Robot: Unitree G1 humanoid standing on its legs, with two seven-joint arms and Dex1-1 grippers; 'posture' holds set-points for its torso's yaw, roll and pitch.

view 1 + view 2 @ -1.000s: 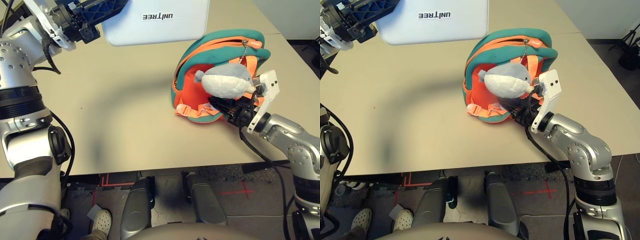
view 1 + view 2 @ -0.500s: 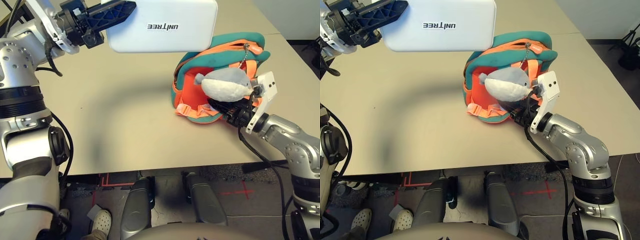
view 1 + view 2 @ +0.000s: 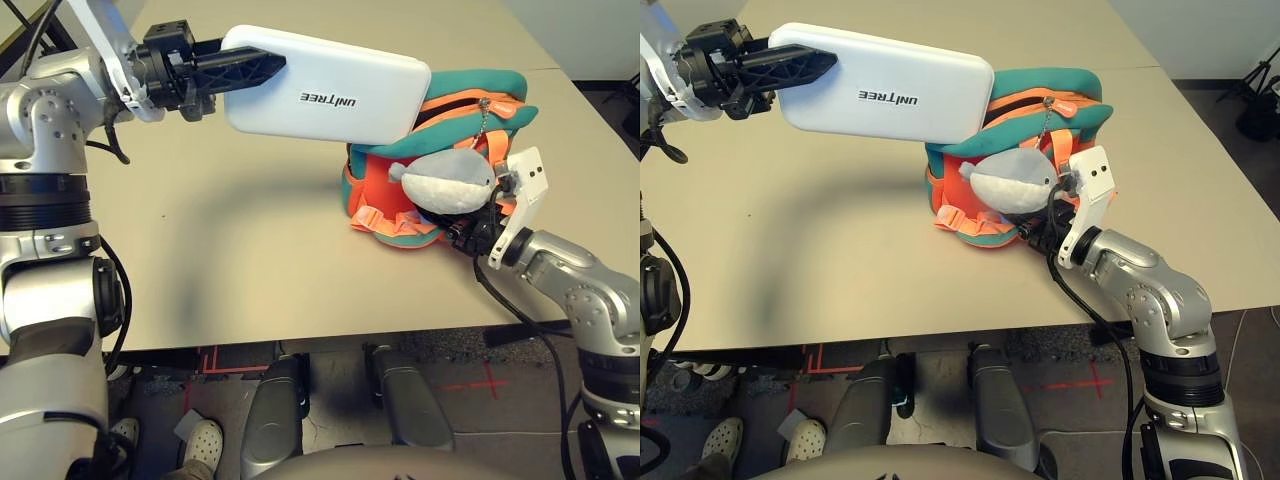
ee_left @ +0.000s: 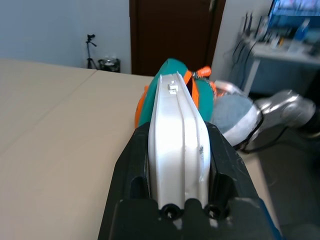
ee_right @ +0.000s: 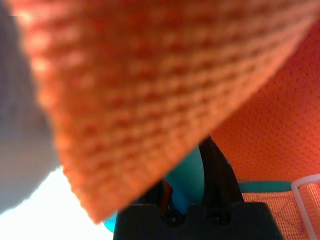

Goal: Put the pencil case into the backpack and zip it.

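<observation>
Left gripper (image 4: 179,145) pinches the flat white hard pencil case (image 3: 325,85), right gripper (image 5: 192,185) the orange-and-teal fabric backpack (image 3: 440,125); insertion next.

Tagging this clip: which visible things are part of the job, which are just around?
Job:
- pencil case, in the left gripper
- backpack
- right gripper, at the backpack

Just around:
- plush toy, at the backpack's front
- tripod
- person's shoe
</observation>
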